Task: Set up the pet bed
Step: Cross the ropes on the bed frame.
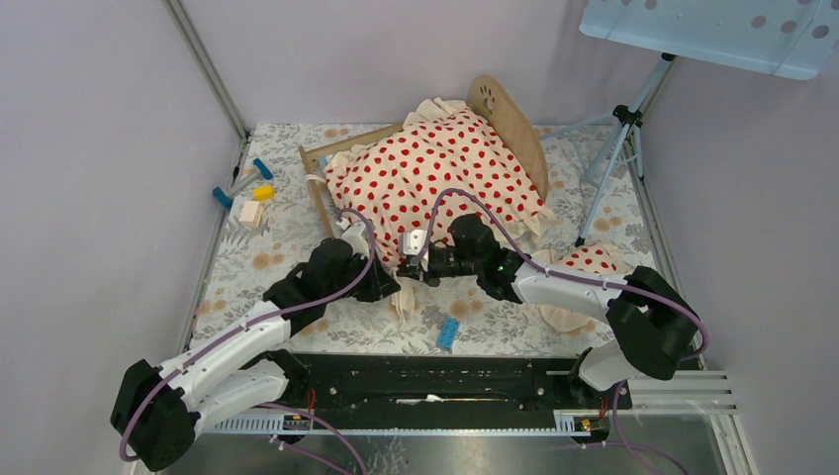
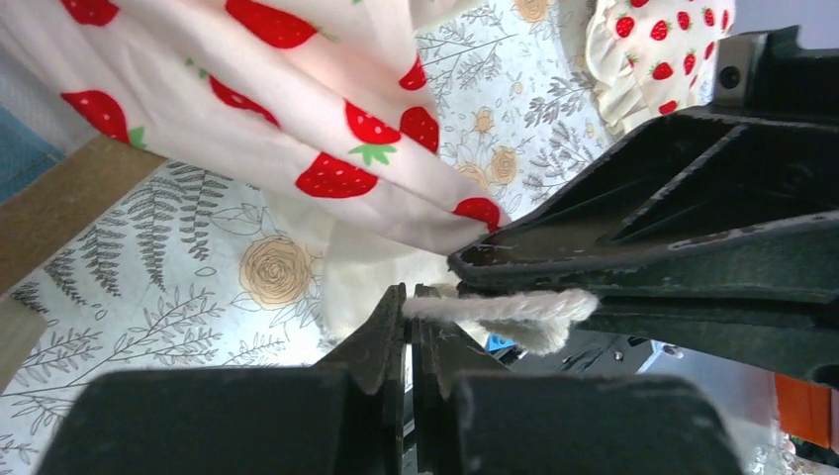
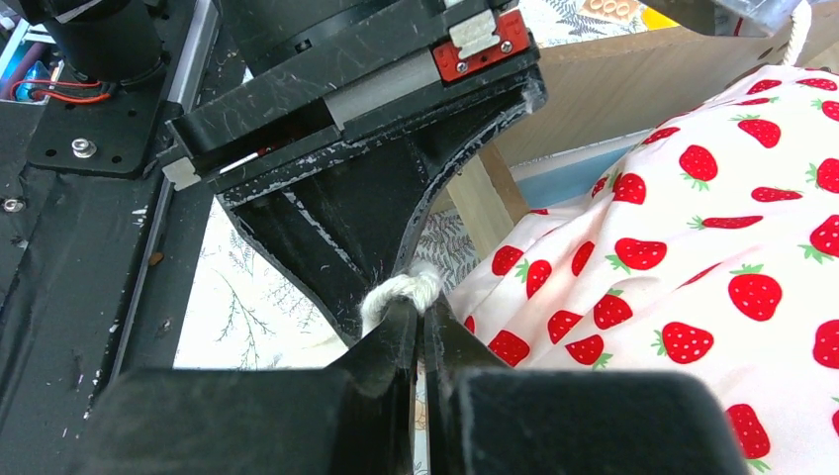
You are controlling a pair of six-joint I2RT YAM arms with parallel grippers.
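The pet bed (image 1: 512,117) stands at the back middle; a cream red-strawberry blanket (image 1: 435,168) covers most of it. Its wood rail (image 3: 613,89) and a strip of blue mattress (image 3: 564,173) show in the right wrist view. My left gripper (image 1: 391,282) and right gripper (image 1: 416,267) meet at the blanket's near corner, in front of the bed. The left gripper (image 2: 411,297) is shut on a white twisted cord (image 2: 505,309) at that corner. The right gripper (image 3: 420,307) is shut on the same cord (image 3: 401,290), fingertip to fingertip with the left one.
The small strawberry ruffled pillow (image 1: 591,259) lies on the floral mat by the right arm. A blue brick (image 1: 448,333) lies near the front edge. Small blue, yellow and white toys (image 1: 247,193) sit at the left. A tripod (image 1: 618,148) stands at the back right.
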